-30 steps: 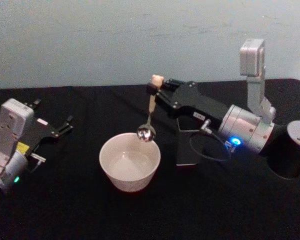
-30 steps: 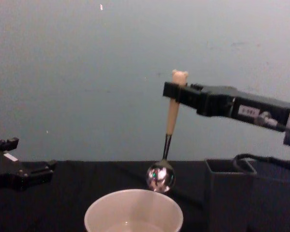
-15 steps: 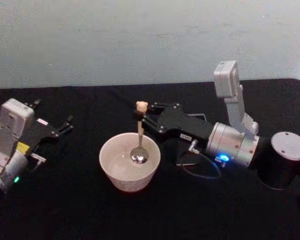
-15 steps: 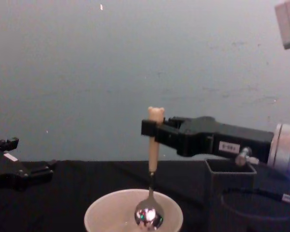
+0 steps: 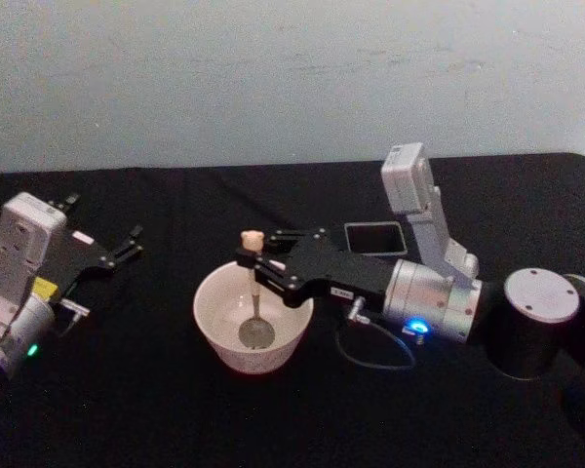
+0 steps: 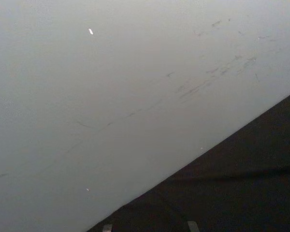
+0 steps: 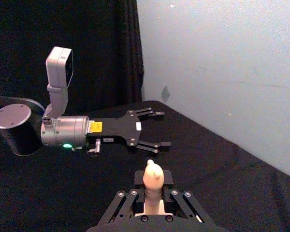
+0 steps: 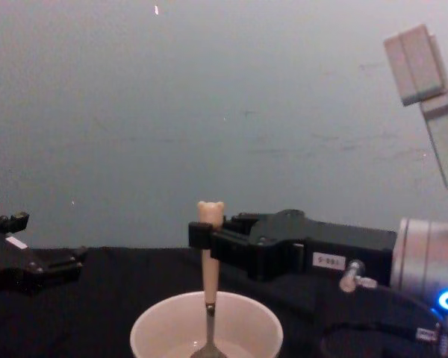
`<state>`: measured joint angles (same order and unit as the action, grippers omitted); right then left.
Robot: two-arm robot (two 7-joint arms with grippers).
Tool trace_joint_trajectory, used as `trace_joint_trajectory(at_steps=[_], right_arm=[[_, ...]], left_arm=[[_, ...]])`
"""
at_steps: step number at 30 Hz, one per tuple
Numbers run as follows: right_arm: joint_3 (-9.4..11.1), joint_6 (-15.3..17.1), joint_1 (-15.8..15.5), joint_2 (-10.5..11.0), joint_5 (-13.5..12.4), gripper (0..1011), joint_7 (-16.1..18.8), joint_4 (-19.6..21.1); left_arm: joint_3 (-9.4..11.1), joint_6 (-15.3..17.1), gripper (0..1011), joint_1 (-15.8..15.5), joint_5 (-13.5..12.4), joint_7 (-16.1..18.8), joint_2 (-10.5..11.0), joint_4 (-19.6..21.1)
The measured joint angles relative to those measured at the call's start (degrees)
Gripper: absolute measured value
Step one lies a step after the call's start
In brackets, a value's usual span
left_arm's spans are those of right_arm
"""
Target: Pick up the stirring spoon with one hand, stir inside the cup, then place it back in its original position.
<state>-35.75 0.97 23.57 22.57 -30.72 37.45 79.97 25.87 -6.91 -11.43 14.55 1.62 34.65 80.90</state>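
A black cloth table (image 5: 175,409) with a wide cream-white cup (image 5: 212,286) at its centre. The right gripper (image 5: 253,261) reaches in from the cup's three o'clock side, its claw pinched tight on the beige handle of the stirring spoon (image 5: 257,304), just under the little bear head. The spoon hangs almost upright, with its shiny round bowl down inside the cup near the bottom. The chest view shows the shaft dropping past the thin rim. The dark grey square holder (image 5: 374,237), the spoon's home, stands with its top open at about two o'clock from the cup, behind the right arm. The left gripper (image 5: 134,243) lies parked at nine o'clock, well apart, its claw spread and holding nothing. The stirring step looks to be in hand. The next move calls for circling the bowl without knocking the cup's wall, then lifting straight up before carrying the spoon to the narrow holder.
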Motion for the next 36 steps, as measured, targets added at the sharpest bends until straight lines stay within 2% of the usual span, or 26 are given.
trace_joint_trajectory(at_steps=[8,18,27,36], right_arm=[[-1.37,0.53,1.47,-2.30,0.25,211,0.38,-2.42],[-1.57,0.16,3.39,-5.20,0.93,211,-0.96,-6.42],[-0.16,-1.41,6.00,-8.09,2.21,211,-2.70,-12.17],[1.52,-1.79,6.76,-8.21,3.20,211,-3.70,-14.07]], left_arm=[[0.00,0.00,1001,0.00,0.00,0.00,0.00,0.00],[0.00,0.00,1001,0.00,0.00,0.00,0.00,0.00],[0.00,0.00,1001,0.00,0.00,0.00,0.00,0.00],[0.00,0.00,1001,0.00,0.00,0.00,0.00,0.00]])
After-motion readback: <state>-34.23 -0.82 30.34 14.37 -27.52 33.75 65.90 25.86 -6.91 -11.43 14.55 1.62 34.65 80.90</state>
